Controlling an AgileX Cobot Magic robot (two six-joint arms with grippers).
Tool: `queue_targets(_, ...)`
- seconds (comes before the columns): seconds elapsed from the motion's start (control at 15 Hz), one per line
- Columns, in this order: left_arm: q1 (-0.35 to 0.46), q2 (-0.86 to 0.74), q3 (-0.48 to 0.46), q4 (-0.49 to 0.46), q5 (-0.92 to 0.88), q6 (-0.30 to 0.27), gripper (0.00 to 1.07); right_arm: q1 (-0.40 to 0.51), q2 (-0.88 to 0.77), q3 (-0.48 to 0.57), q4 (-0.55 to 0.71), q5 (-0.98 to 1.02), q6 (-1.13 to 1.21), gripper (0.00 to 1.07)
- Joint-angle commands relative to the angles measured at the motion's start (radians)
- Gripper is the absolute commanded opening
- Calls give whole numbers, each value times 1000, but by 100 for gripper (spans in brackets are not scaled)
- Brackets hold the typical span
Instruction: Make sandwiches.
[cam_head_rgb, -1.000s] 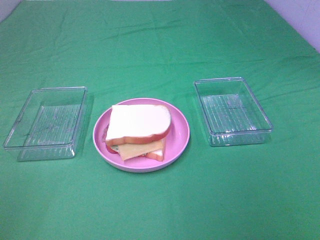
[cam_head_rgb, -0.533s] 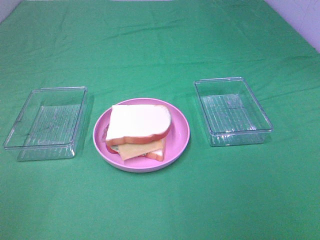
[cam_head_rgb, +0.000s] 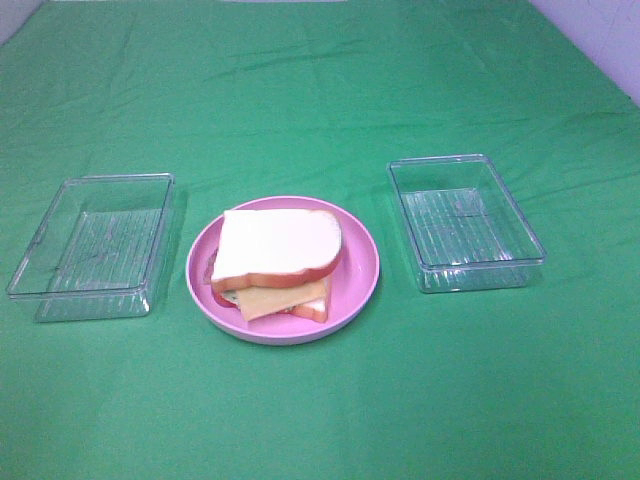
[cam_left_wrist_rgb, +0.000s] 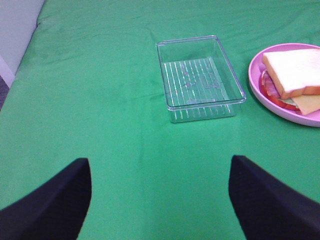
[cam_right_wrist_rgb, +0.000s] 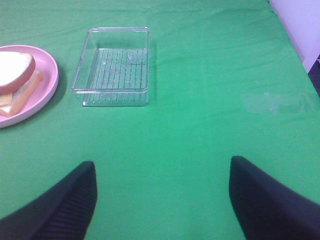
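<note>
Overhead view, scene: a green cloth (cam_head_rgb: 320, 90) covers the table; no arm reaches into this view.
Overhead view, sandwich: one stacked sandwich (cam_head_rgb: 277, 262) sits on a round pink plate (cam_head_rgb: 362, 262) at the centre, white bread on top, yellow cheese and a red strip poking out underneath.
Overhead view, count: one plate, one sandwich stack, two clear plastic trays, the left tray (cam_head_rgb: 92, 246) and the right tray (cam_head_rgb: 464, 222), both with nothing in them.
Left wrist view, gripper: the left gripper (cam_left_wrist_rgb: 160, 200) shows as two dark fingertips far apart, jaws wide with nothing between them, hanging over bare cloth well short of the tray (cam_left_wrist_rgb: 200, 77).
Left wrist view, sandwich: the stack (cam_left_wrist_rgb: 292, 80) lies on the plate (cam_left_wrist_rgb: 255, 82) to the right of the tray, partly cut off by the picture edge.
Right wrist view, gripper: the right gripper (cam_right_wrist_rgb: 162, 200) also stands wide and holds nothing, above cloth, well apart from the tray (cam_right_wrist_rgb: 115, 65).
Right wrist view, sandwich: part of the stack (cam_right_wrist_rgb: 15, 75) and plate (cam_right_wrist_rgb: 50, 80) show at the edge.
Step in hand, judgement: the stack looks finished, so both arms likely rest clear.
Doing it well: avoid nudging the plate, since the top slice sits skewed and could slide.
</note>
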Motion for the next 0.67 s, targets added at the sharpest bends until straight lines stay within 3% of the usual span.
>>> queue_targets(0.07,1,-19,3,-9,-8,0,73,-4,-13,2,-4,-8,-12,71)
queue_targets(0.67,1,-24,3,-9,-9,-1,73,-4,-13,2,-4,-8,-12,71)
